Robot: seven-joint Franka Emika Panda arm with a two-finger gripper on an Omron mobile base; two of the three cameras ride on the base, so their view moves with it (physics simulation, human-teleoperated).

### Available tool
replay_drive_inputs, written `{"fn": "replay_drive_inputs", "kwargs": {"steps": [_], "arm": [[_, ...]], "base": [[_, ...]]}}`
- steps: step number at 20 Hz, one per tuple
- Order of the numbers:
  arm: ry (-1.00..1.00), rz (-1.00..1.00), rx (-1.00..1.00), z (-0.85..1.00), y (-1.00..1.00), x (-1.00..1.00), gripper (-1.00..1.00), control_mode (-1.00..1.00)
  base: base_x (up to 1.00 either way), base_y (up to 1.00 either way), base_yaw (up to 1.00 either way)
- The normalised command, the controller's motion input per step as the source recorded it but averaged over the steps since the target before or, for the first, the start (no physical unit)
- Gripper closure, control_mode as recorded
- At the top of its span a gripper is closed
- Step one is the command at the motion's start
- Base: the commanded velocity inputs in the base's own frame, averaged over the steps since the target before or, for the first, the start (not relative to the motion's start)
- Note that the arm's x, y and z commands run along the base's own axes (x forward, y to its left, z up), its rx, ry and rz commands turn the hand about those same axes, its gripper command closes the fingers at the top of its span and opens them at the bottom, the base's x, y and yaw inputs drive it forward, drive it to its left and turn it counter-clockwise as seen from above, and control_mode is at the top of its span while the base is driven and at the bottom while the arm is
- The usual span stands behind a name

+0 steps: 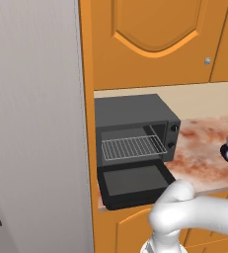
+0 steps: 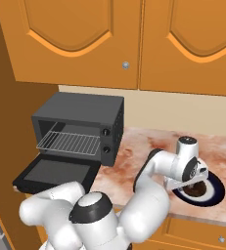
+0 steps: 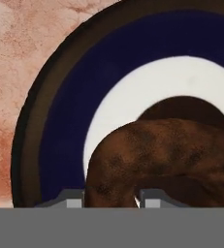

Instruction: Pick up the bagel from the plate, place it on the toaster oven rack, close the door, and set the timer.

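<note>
Left base view: the toaster oven rack (image 1: 133,147) sits bare at centre frame, the door (image 1: 135,184) dropped open below it.

Right base view: at lower right, the gripper (image 2: 192,179) reaches down onto the plate (image 2: 213,194) on the marbled tabletop (image 2: 134,161).

Hand view: the bagel (image 3: 167,160) fills the lower right, jaws narrowed on its near rim. Light, glossy, likely slippery; gripping across the ring's thickness looks wisest.
</note>
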Motion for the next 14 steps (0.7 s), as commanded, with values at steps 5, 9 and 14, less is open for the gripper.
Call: {"fn": "replay_drive_inputs", "kwargs": {"steps": [5,9,14], "arm": [[-0.04,0.05,0.05,0.64,0.18,-0.63,1.0,-1.0],[-0.05,0.05,0.01,0.74,0.56,-0.56,1.0,-1.0],[-0.03,0.09,0.0,0.58,0.83,-0.6,1.0,-1.0]], "base": [[0.0,0.0,0.0],[0.0,0.0,0.0],[0.0,0.0,0.0]]}}
